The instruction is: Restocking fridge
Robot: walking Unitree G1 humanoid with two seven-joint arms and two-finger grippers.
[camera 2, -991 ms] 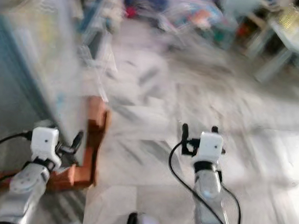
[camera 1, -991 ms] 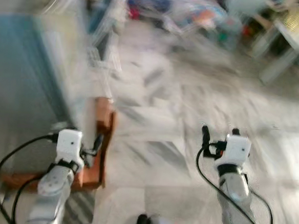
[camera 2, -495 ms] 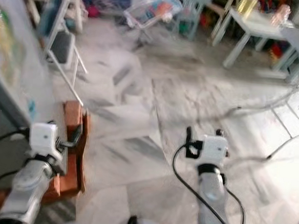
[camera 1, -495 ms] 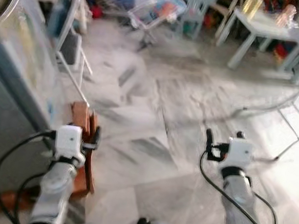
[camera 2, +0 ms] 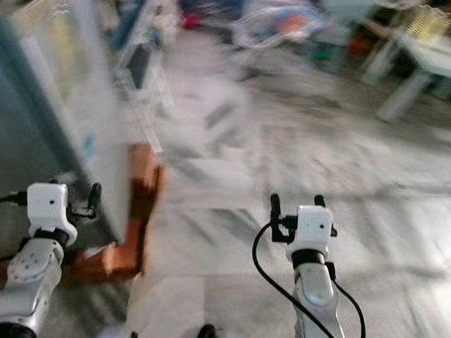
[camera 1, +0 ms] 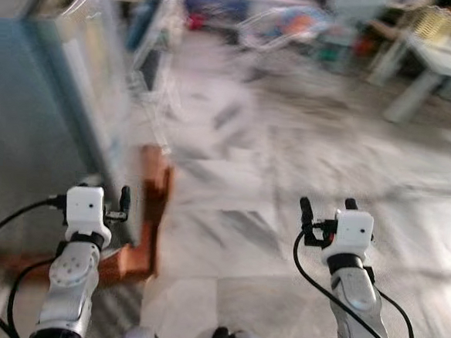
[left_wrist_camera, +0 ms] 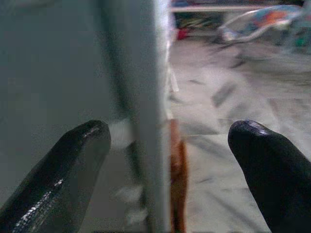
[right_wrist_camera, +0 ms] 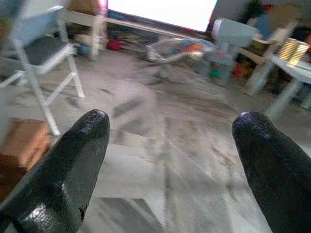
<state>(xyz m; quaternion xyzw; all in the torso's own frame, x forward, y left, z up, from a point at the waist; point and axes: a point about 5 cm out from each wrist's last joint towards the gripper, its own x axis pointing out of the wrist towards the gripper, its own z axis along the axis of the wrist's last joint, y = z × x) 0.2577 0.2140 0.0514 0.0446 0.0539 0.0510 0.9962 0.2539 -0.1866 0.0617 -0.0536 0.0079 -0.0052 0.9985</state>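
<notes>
We stand on a grey marble floor, and the views are blurred, so we judge we are walking. On our left is the tall grey-blue metal fridge, its door closed as far as we can see. At its foot lies a low orange-brown wooden platform. Far away is a small white plastic table. Our left gripper is just beside the fridge edge, fingers wide apart and empty. Our right gripper is over the floor, also wide and empty. To do this step well, we should stop, face the fridge squarely, and find the door handle.
</notes>
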